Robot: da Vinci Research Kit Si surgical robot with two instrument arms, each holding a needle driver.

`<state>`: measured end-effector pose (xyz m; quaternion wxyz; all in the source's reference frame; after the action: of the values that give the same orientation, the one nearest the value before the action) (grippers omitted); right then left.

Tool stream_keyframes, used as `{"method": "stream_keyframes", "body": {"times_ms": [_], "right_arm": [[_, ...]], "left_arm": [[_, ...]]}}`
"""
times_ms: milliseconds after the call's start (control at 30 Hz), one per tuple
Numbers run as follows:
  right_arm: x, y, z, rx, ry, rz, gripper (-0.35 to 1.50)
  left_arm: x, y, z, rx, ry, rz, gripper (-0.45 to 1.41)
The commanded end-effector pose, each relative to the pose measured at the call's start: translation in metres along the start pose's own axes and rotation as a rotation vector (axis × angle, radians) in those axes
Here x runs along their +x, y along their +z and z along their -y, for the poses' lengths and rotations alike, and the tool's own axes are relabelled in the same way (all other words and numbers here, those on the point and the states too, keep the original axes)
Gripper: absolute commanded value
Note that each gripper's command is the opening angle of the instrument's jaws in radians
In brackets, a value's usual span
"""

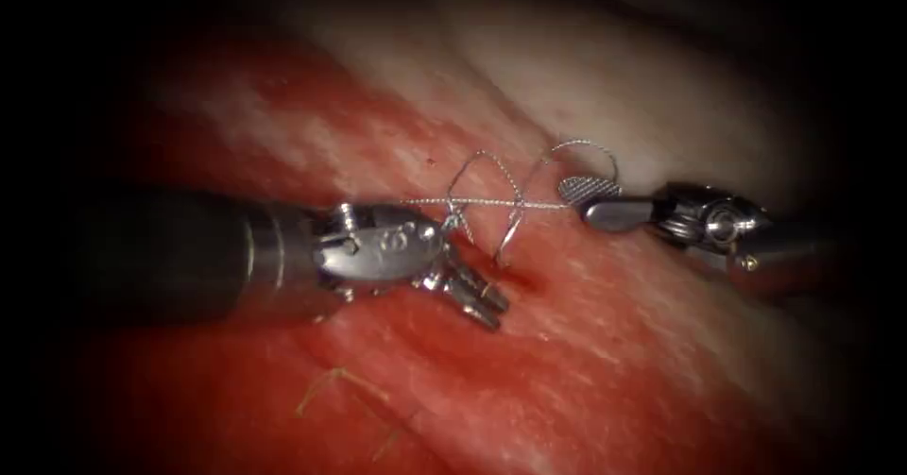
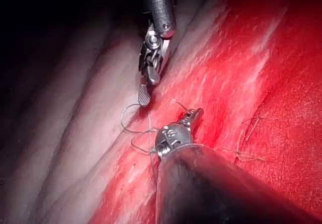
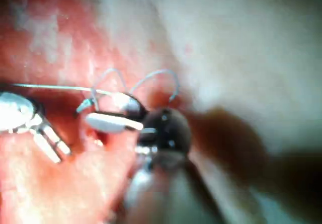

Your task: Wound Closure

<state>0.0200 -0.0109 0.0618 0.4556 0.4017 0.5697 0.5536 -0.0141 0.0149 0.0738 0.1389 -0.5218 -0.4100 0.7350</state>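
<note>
Red tissue (image 1: pixel 605 343) fills the background; two grippers: left gripper (image 1: pixel 472 291) released, holding nothing; right gripper (image 1: pixel 590 201) parted around one thread (image 1: pixel 491 204), stretched 9-to-3 o'clock, looped above the cut (image 1: pixel 515 272).

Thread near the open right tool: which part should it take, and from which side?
Probably the straight strand of thread lying level over the tissue, from the right: it reaches the gap of the right tool, whose jaws stand open and empty. The loops above curve and look slack. The left tool, also open and empty, sits at its far end.
</note>
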Motion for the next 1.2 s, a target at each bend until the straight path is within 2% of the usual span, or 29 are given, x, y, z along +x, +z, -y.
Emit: {"method": "stream_keyframes", "body": {"times_ms": [33,233,267,300,433,633,833,867,933,1000,1100,1200], "right_arm": [[-0.0009,0.0005,-0.0004,0.001,0.001,0.001,1.31],[-0.0010,0.0008,-0.0005,0.001,0.000,-0.001,1.31],[-0.0011,0.0008,-0.0004,0.001,0.000,0.000,1.31],[-0.0011,0.0008,-0.0004,0.001,0.000,0.000,1.31],[-0.0014,0.0007,-0.0002,0.003,-0.001,0.001,1.31],[-0.0016,0.0007,-0.0001,0.004,-0.001,0.003,1.28],[-0.0019,0.0007,0.0003,0.000,0.030,0.010,1.20],[-0.0021,0.0007,0.0005,0.001,0.042,0.011,1.20],[-0.0021,0.0007,0.0005,0.002,0.042,0.011,1.20],[-0.0022,0.0007,0.0006,0.000,0.042,0.013,1.20],[-0.0022,0.0007,0.0007,0.001,-0.005,0.015,1.21],[-0.0023,0.0009,0.0009,0.002,-0.076,0.017,1.26]], "left_arm": [[0.0004,0.0002,-0.0002,-0.025,-0.038,-0.017,-0.45],[0.0016,-0.0006,-0.0011,-0.095,-0.185,-0.032,-0.45],[0.0018,-0.0009,-0.0014,-0.137,-0.253,-0.041,-0.45],[0.0018,-0.0009,-0.0014,-0.137,-0.253,-0.041,-0.45],[0.0027,-0.0019,-0.0019,-0.204,-0.403,-0.080,-0.45],[0.0039,-0.0036,-0.0029,-0.229,-0.457,-0.078,-0.45],[0.0066,-0.0056,-0.0058,-0.257,-0.478,-0.088,-0.45],[0.0078,-0.0060,-0.0065,-0.231,-0.370,-0.117,-0.45],[0.0083,-0.0062,-0.0069,-0.204,-0.287,-0.134,-0.45],[0.0089,-0.0062,-0.0074,-0.151,-0.106,-0.158,-0.45],[0.0095,-0.0062,-0.0080,-0.080,0.055,-0.159,-0.45],[0.0098,-0.0064,-0.0083,-0.040,0.124,-0.156,-0.45]]}}
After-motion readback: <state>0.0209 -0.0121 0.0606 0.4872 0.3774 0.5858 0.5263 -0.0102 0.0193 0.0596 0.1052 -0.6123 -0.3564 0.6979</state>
